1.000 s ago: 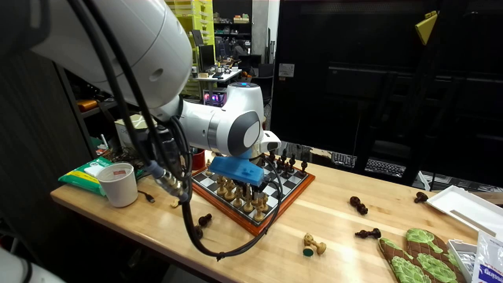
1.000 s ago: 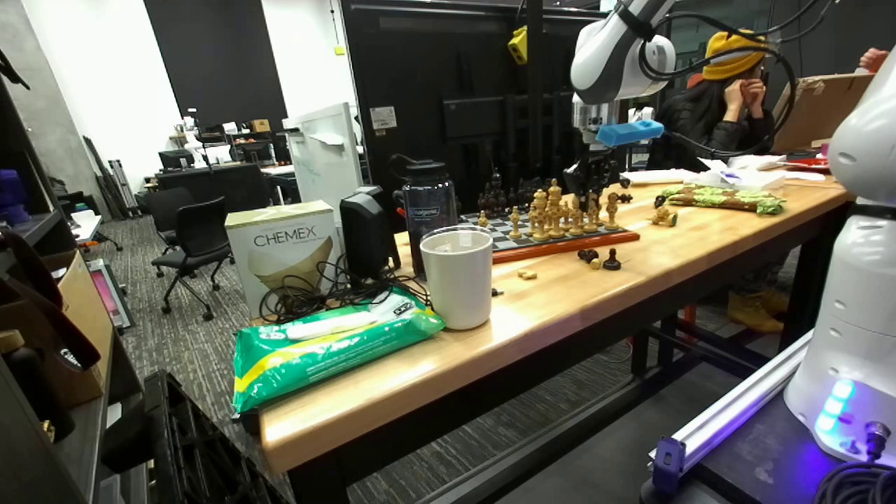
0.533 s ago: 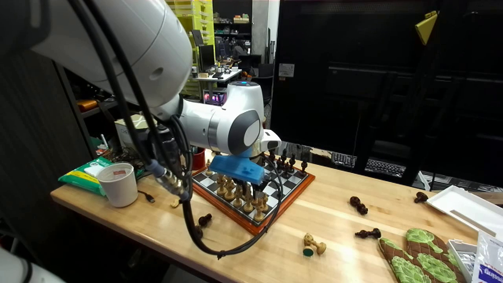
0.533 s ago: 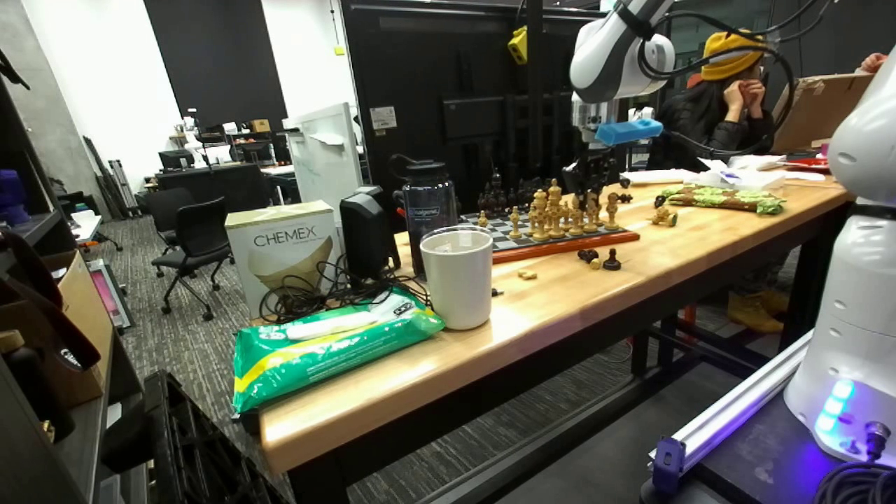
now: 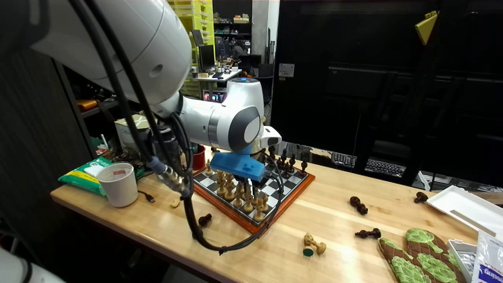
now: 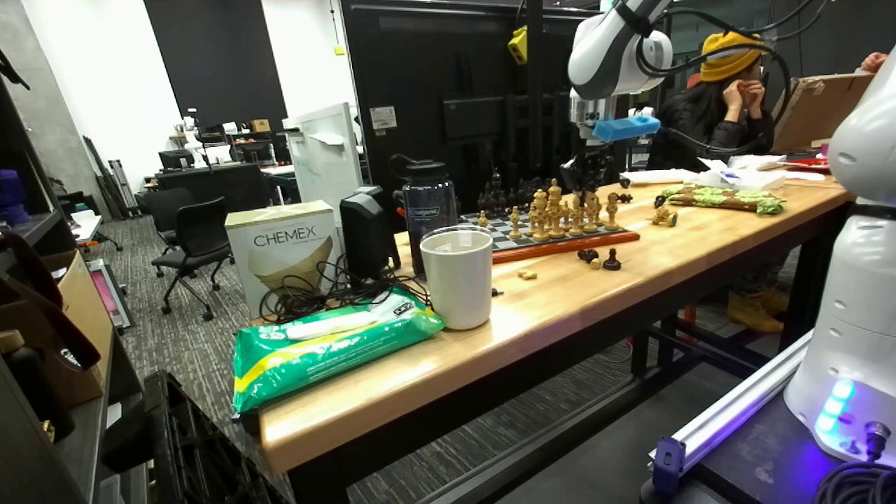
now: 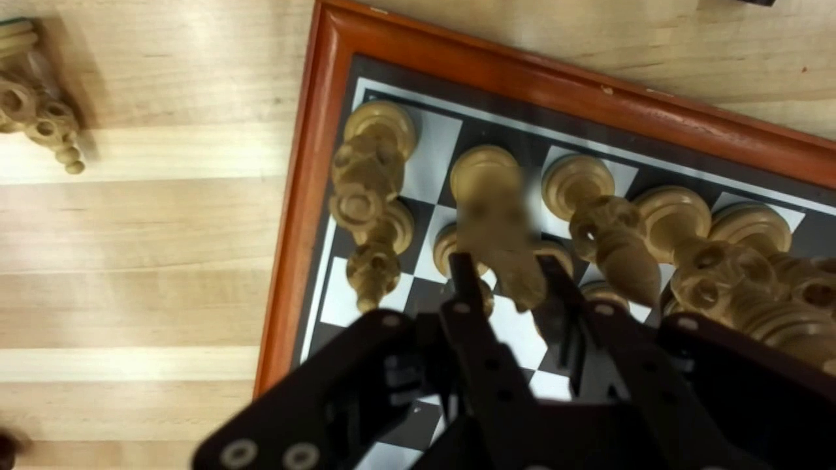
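While you can read CHEMEX on the box [image 6: 283, 259] well apart from the jaws, the lettering on the dark bottle [image 6: 430, 197], closer to them, is too small to be sure of. Below your jaws, a pale chess piece [image 7: 498, 219] stands upright on the board [image 7: 307, 196], its head between the fingertips [image 7: 465, 269]. You have the jaws drawn in to a narrow gap, around its upper part but not gripping it, though blur hides the exact spacing. More pale pieces [image 7: 614, 241] stand close on either side of the jaws.
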